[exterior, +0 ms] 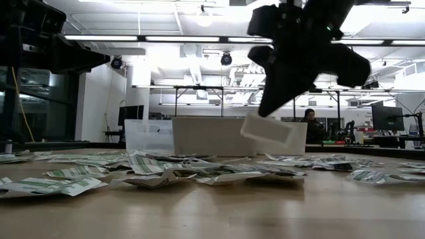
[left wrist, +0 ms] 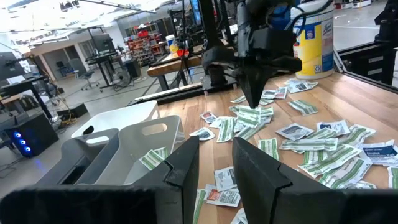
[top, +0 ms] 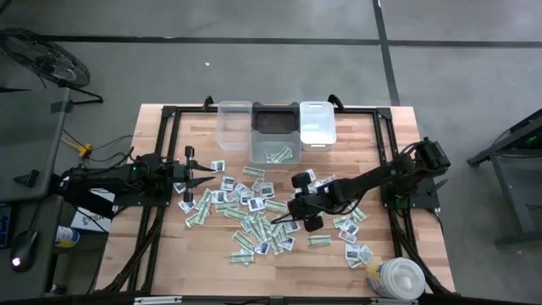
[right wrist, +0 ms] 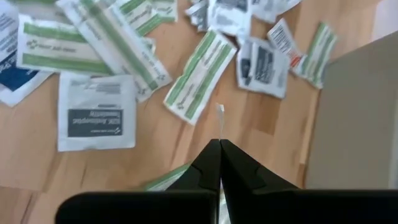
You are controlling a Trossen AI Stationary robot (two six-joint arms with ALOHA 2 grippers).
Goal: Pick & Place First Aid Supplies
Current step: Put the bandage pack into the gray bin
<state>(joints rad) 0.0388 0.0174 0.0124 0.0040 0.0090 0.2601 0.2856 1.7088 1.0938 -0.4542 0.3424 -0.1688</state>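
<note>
Several first aid packets (top: 246, 207), green-and-white strips and squarish white ones, lie flat and scattered over the middle of the wooden table. My right gripper (top: 279, 220) hangs above the heap, shut on one white packet (exterior: 269, 135). In the right wrist view that packet shows only edge-on beyond the fingertips (right wrist: 220, 115). My left gripper (top: 199, 178) waits open at the left edge of the heap and touches nothing; its fingers (left wrist: 186, 162) point toward the bins and the packets. My right gripper (exterior: 265, 113) pinches the white packet by its upper edge (exterior: 255, 123) between the two shut fingers, coming from above and slanting down. The packet is lifted clear of the table and hangs tilted below the fingertips, above the other packets.
Along the far edge stand a clear bin (top: 235, 123), a dark bin (top: 275, 119) and a white bin (top: 318, 123). A second clear bin (top: 271, 151) in front of them holds a few packets. A big round white tub (top: 398, 278) sits at the near right corner.
</note>
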